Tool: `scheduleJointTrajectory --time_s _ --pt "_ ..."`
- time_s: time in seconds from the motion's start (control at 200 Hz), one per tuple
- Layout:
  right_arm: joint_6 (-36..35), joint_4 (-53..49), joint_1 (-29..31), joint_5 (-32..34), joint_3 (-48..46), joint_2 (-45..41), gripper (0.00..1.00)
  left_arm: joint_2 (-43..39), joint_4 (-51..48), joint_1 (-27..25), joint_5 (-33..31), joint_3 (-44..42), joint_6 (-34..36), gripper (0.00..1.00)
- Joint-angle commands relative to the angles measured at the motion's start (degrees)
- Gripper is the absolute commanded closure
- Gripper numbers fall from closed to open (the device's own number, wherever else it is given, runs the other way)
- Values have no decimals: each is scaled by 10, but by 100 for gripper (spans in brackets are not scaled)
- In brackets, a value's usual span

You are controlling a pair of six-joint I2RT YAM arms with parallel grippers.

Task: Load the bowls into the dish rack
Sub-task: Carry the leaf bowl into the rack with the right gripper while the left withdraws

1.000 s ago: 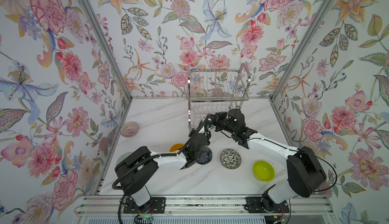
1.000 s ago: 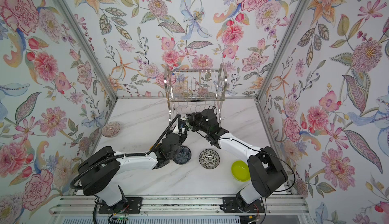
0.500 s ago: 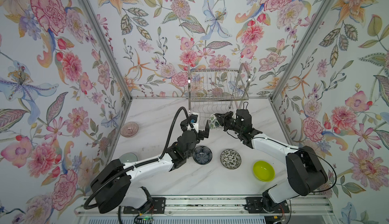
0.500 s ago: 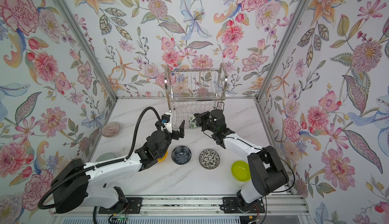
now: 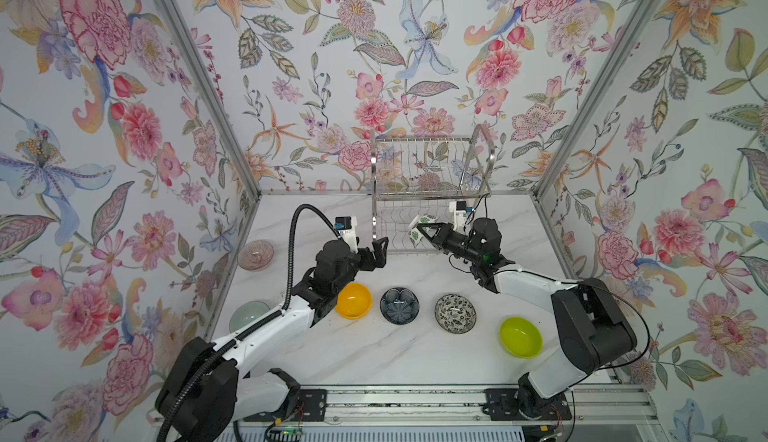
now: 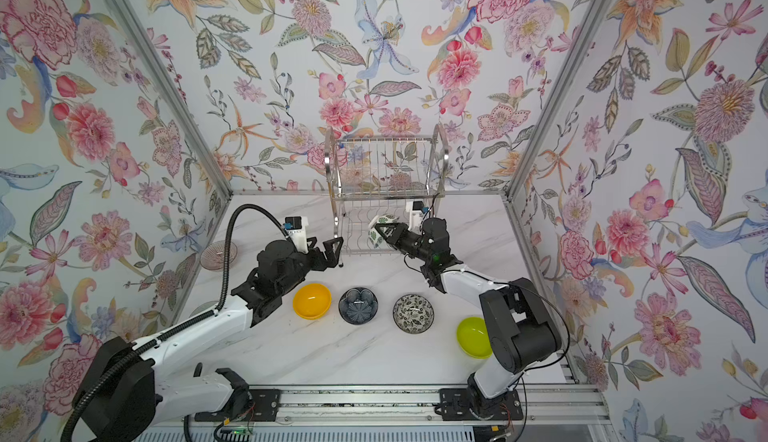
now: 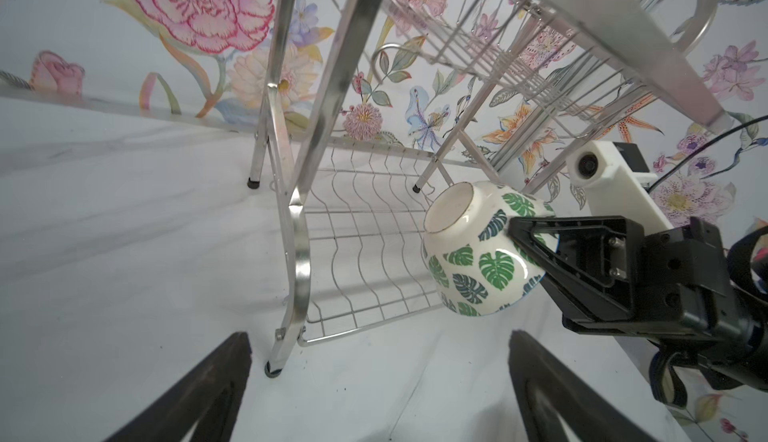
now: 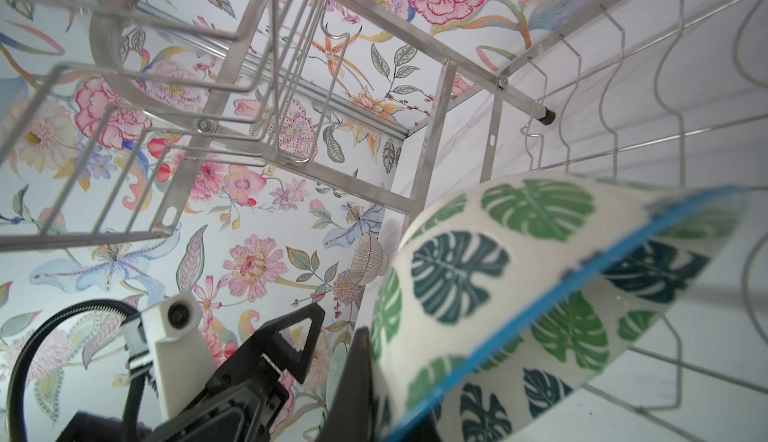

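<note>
The green-leaf white bowl (image 5: pixel 417 234) (image 6: pixel 376 234) (image 7: pixel 469 248) (image 8: pixel 519 278) hangs on its side over the front of the dish rack's lower shelf. My right gripper (image 5: pixel 420 226) (image 6: pixel 382 228) is shut on its rim, one finger (image 8: pixel 353 377) outside the wall and the other hidden inside. The dish rack (image 5: pixel 374 178) (image 6: pixel 332 178) (image 7: pixel 299 232) (image 8: pixel 428 149) stands at the back wall. My left gripper (image 5: pixel 380 253) (image 6: pixel 334 253) (image 7: pixel 380 340) is open and holds nothing, by the rack's front left leg.
On the table in front lie an orange-yellow bowl (image 5: pixel 353 300), a dark blue bowl (image 5: pixel 400 305), a black-white floral bowl (image 5: pixel 455 313) and a lime green bowl (image 5: pixel 520 337). A pink glass bowl (image 5: pixel 255 255) and a pale green bowl (image 5: pixel 249 315) sit along the left wall.
My left gripper has opened and drawn away from the right one, rising to the rack's left leg. The right gripper has held the leaf bowl over the lower shelf.
</note>
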Motion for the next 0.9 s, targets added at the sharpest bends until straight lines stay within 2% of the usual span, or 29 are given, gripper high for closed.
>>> scheduleJointTrajectory --time_s 0.0,0.225,0.345,0.435,0.571,0.891 --pt "-79 66 2 -31 8 9 100 6 -42 69 115 22 -58 1" --pt "-109 86 -8 -60 45 45 100 66 -41 158 241 65 -113 1" --pt "-98 97 -14 -67 71 73 100 107 -26 172 281 94 -141 1" --pt "-63 131 -18 -74 89 102 100 130 7 177 305 105 -172 1" --pt "-20 176 -23 -83 120 150 100 158 48 178 320 115 -204 1" --pt "46 221 -27 -76 185 228 100 180 73 178 317 121 -227 1"
